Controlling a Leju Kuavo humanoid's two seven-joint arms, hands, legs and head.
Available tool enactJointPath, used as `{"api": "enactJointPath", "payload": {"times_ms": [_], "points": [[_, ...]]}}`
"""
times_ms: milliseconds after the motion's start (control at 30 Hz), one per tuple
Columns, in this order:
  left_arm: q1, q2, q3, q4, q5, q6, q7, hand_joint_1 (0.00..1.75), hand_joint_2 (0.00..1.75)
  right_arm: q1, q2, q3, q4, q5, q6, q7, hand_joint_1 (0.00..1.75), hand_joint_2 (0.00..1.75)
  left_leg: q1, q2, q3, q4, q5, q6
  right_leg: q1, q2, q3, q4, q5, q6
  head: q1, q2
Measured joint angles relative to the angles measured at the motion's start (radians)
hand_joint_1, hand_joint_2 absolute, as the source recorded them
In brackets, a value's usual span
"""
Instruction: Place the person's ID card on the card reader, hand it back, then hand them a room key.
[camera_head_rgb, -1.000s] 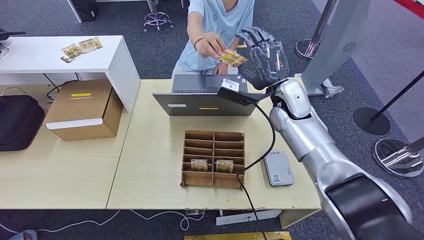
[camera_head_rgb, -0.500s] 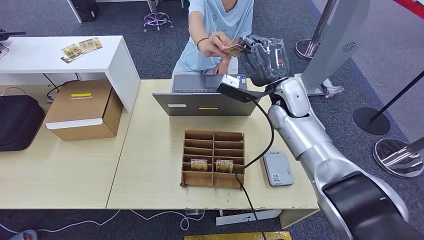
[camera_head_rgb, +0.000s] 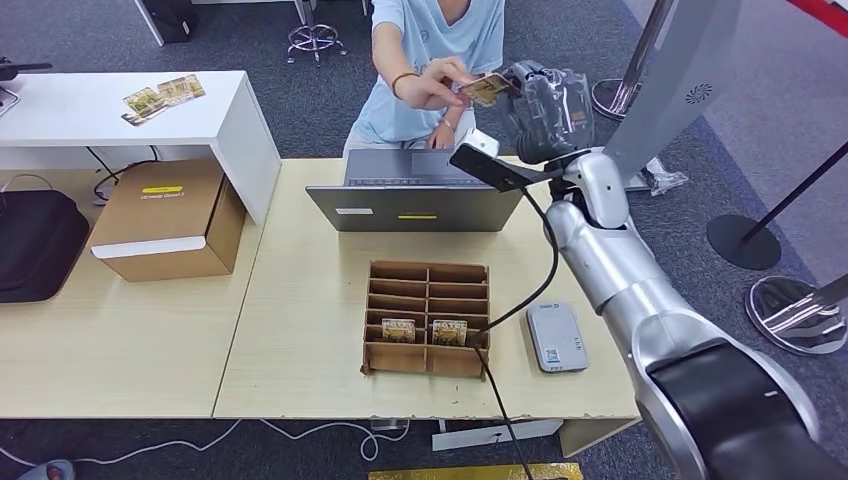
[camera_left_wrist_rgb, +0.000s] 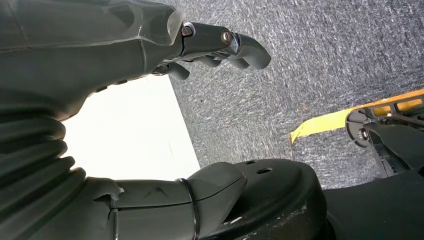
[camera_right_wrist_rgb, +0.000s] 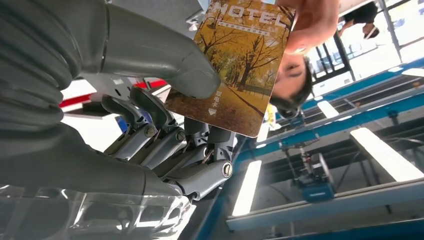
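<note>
A person behind the desk holds out a card (camera_head_rgb: 487, 88) printed with autumn trees and the word HOTEL. Their hand (camera_head_rgb: 435, 85) pinches one end of it. My right hand (camera_head_rgb: 548, 105) is raised to the card's other end. In the right wrist view my thumb presses on the card (camera_right_wrist_rgb: 235, 65) and the fingers of the right hand (camera_right_wrist_rgb: 165, 130) curl behind it. The grey card reader (camera_head_rgb: 556, 337) lies flat at the desk's front right. Two room key cards (camera_head_rgb: 398, 330) stand in a cardboard organizer (camera_head_rgb: 427, 275). My left hand (camera_left_wrist_rgb: 125, 45) hangs beside the desk edge, holding nothing.
A grey laptop (camera_head_rgb: 415, 190) stands between the organizer and the person. A cardboard box (camera_head_rgb: 165, 220) and a black bag (camera_head_rgb: 35, 245) sit at the left. More cards (camera_head_rgb: 165, 93) lie on a white side table. Stanchion bases (camera_head_rgb: 790, 310) stand on the carpet at the right.
My right hand rose and moved right toward the person's card, and its fingers went from spread to closed around the card. The person lifted the card slightly.
</note>
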Motion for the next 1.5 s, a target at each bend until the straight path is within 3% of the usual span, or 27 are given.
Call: {"api": "enactJointPath", "payload": {"times_ms": [200, 433, 633, 967, 1167, 1500], "points": [[0.005, 0.0, 0.0, 0.001, 0.003, -0.001, -0.017, 0.0, 1.75, 0.041, -0.046, -0.075, -0.034, -0.128, 0.055, -0.034, 1.75, 1.75, 0.0, 0.0, 0.0, 0.0, 0.0, 0.0, 0.0, 0.0, 0.0, 0.0, 0.0, 0.0, 0.0, 0.0], [0.013, 0.001, 0.0, 0.001, 0.008, -0.004, -0.033, 0.0, 1.75, 0.134, -0.15, -0.174, -0.149, -0.311, 0.225, -0.061, 1.75, 1.75, -0.001, -0.002, -0.001, 0.0, 0.0, 0.0, -0.001, -0.002, 0.0, -0.001, 0.0, 0.0, 0.0, 0.0], [0.016, 0.001, 0.001, 0.001, 0.028, -0.002, -0.032, 0.0, 1.75, 0.185, -0.282, -0.26, -0.22, -0.568, 0.523, -0.054, 1.75, 1.75, -0.002, -0.007, -0.002, 0.001, 0.0, 0.001, -0.002, -0.007, 0.0, -0.001, -0.001, 0.002, 0.0, 0.0], [0.027, 0.003, 0.002, 0.001, 0.035, -0.003, -0.035, 0.0, 1.75, 0.264, -0.538, -0.302, -0.241, -0.805, 0.895, 0.014, 1.75, 1.75, -0.005, -0.008, -0.002, 0.001, -0.001, 0.003, -0.005, -0.008, 0.0, -0.001, -0.002, 0.004, 0.0, 0.0], [0.036, 0.005, 0.002, 0.001, 0.033, -0.006, -0.036, 0.0, 1.75, 0.36, -0.645, -0.31, -0.266, -0.938, 0.998, 0.045, 1.75, 1.75, -0.006, -0.008, -0.002, 0.001, -0.002, 0.005, -0.005, -0.007, 0.0, -0.001, -0.002, 0.004, 0.0, 0.0], [0.058, 0.01, 0.002, 0.007, 0.025, -0.034, -0.032, 0.0, 1.75, 0.528, -0.757, -0.318, -0.371, -1.135, 1.077, 0.204, 1.75, 1.75, -0.006, -0.006, -0.003, 0.001, -0.002, 0.005, -0.005, -0.007, 0.0, -0.001, -0.002, 0.005, 0.0, 0.0]]}}
